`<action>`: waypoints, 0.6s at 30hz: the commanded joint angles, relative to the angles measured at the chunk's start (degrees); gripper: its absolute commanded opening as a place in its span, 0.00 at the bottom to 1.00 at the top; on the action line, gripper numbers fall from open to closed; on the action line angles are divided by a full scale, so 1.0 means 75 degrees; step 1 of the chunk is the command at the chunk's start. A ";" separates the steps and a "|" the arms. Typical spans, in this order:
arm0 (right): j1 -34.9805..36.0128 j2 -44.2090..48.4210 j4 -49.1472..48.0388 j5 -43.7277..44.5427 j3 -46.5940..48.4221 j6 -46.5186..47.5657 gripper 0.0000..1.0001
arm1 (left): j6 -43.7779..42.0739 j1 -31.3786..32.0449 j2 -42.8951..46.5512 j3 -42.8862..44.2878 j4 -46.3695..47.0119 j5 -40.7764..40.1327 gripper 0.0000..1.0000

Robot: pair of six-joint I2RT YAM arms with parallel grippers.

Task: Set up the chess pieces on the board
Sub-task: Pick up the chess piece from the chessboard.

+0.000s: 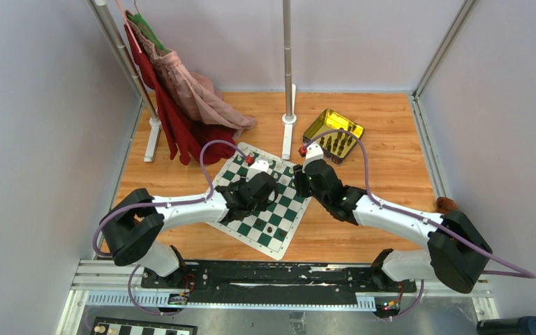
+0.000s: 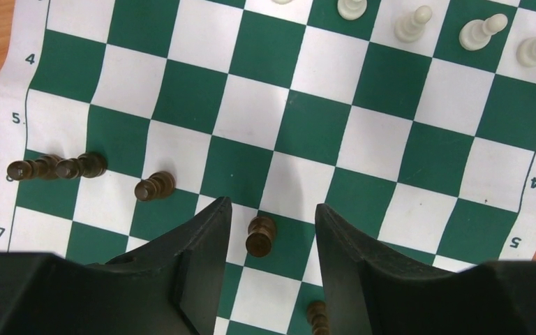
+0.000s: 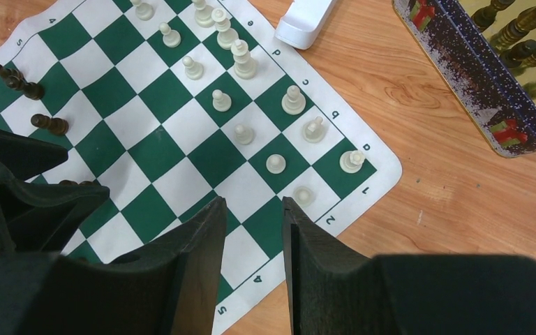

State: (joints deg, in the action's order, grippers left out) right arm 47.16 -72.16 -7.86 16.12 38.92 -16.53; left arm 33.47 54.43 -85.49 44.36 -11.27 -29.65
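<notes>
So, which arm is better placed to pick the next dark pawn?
Left. The left gripper hangs open astride a dark pawn on the board; closing would likely grip it. The right gripper is open over the white pieces' corner, holding nothing.

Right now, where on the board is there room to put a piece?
The middle rows of the board are bare, between the dark pieces and the white pieces. Crowded spots: the white pieces' edge and around the left gripper.
</notes>
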 commanded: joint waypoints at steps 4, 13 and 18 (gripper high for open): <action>-0.0123 -0.0099 -0.0171 0.0066 -0.0044 -0.0096 0.40 | 0.0212 -0.0086 0.0060 -0.0190 0.0144 0.0085 0.52; -0.0123 -0.0205 -0.0228 0.0020 -0.0044 -0.0119 0.40 | 0.0365 -0.0130 0.0350 -0.0556 0.0130 0.0087 0.52; -0.0124 -0.0211 -0.0237 0.0008 -0.0044 -0.0142 0.40 | 0.0342 -0.0133 0.0405 -0.0589 0.0180 0.0153 0.49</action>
State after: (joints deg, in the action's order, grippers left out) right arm 47.07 -73.43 -8.14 16.08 38.92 -16.75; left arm 35.38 53.80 -84.09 40.36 -10.83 -28.45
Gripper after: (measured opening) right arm 0.397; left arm 0.503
